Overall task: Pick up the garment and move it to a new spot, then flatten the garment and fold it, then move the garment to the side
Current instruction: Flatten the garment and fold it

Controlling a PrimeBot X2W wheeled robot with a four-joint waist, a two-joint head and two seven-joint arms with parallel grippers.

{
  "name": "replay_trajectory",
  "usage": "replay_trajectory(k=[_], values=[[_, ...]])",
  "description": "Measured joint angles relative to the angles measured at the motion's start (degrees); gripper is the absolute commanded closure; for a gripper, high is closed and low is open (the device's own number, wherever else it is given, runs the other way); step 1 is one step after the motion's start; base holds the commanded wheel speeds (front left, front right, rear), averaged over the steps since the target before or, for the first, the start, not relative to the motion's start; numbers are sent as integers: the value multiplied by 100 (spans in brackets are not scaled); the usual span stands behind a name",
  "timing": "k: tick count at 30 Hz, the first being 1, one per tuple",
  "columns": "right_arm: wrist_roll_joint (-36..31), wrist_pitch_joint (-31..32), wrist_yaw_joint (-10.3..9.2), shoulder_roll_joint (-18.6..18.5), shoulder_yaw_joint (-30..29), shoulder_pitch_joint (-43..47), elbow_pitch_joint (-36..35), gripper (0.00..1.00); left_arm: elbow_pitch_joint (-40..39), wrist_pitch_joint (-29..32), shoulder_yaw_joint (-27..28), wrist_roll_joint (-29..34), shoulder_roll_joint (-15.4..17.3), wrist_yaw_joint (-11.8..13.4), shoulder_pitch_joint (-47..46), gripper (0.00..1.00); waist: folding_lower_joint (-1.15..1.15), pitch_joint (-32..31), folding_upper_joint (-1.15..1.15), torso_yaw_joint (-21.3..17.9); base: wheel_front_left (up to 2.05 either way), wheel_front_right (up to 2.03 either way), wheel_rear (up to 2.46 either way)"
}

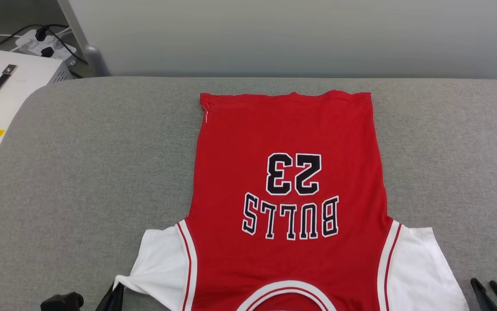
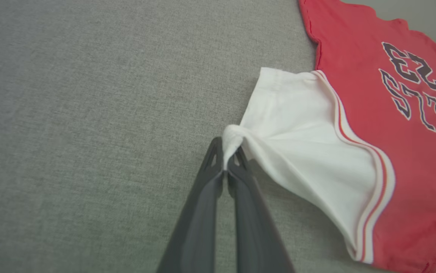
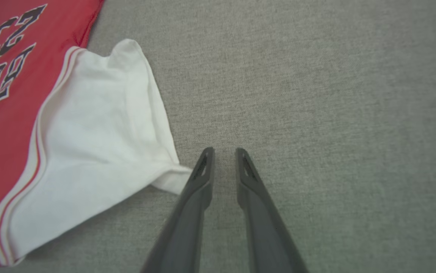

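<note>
The shirt [image 1: 240, 129] lies flat in the middle of the pad [image 1: 80, 172], collar at the pad's near edge. Our left gripper [image 2: 227, 153] is clamped on a small bunch of sleeve [image 2: 297, 113] corner. Our right gripper [image 3: 223, 151], slightly parted, holds nothing. If we pull now, we risk skewing the shirt or losing the thin grip.

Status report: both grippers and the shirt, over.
Left gripper shut on left sleeve corner. Right gripper open beside right sleeve, holding nothing. On grey surface, shirt spread, print up. White box apart, far left.
</note>
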Motion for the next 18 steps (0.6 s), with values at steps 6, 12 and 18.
replay_trajectory(k=[6, 12, 18], values=[[-433, -49, -4, 53, -513, -336, -269, 0, -26, 0, 48, 153, -157, -76, -104, 100, 0, 75, 0, 76, 0, 0, 0], [-983, -35, -4, -153, -1180, -1024, -859, 0, -338, 0, 125, 411, -285, -74, -275, 100, 0, 249, 0, 202, 0, 0, 0], [-1582, 860, -4, -428, -1412, -2248, -1682, 0, -706, 0, 52, 698, -409, -70, -612, 100, 0, 586, 0, 380, 0, 0, 0]])
